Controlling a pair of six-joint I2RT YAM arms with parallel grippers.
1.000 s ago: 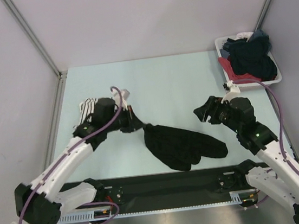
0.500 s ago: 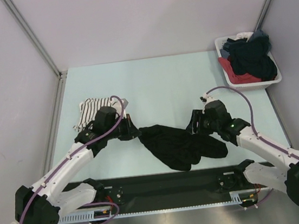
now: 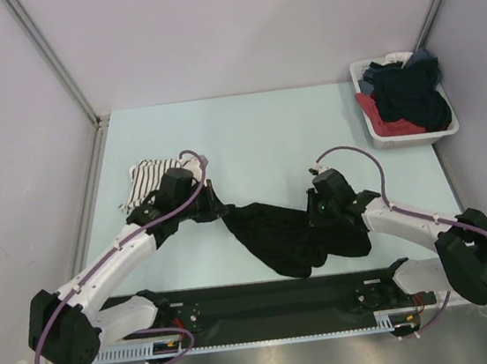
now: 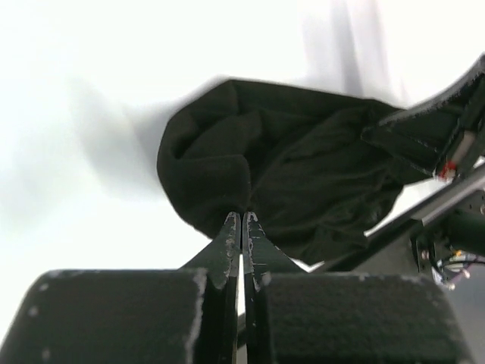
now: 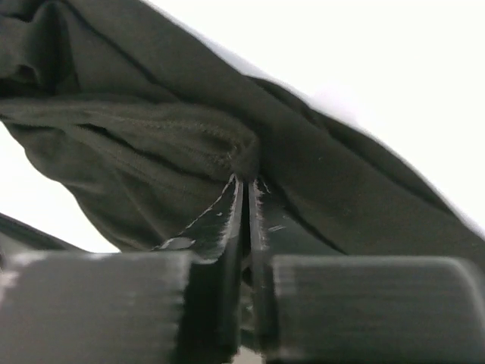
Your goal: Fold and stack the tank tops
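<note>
**A:** What is in the white plastic basket point(image 3: 453, 128)?

**B:** A heap of dark clothes point(image 3: 406, 91), with a red piece point(image 3: 386, 125) on its near side. The basket stands on the pale green counter point(image 3: 256, 136), well off to the far right of the plain black tank top point(image 3: 290, 234).

**A:** And that top?

**B:** It is crumpled on the counter and pulled out between the two arms. The white tank top with thin black stripes point(image 3: 150, 177) lies to its far left, apart from it.

**A:** And the fingers?

**B:** The left fingers point(image 4: 231, 243) are pressed together and pinch the black top's left edge. The right fingers point(image 5: 227, 216) are clenched to a slit, with a fold of the top's right side bunched at their tips.
</note>
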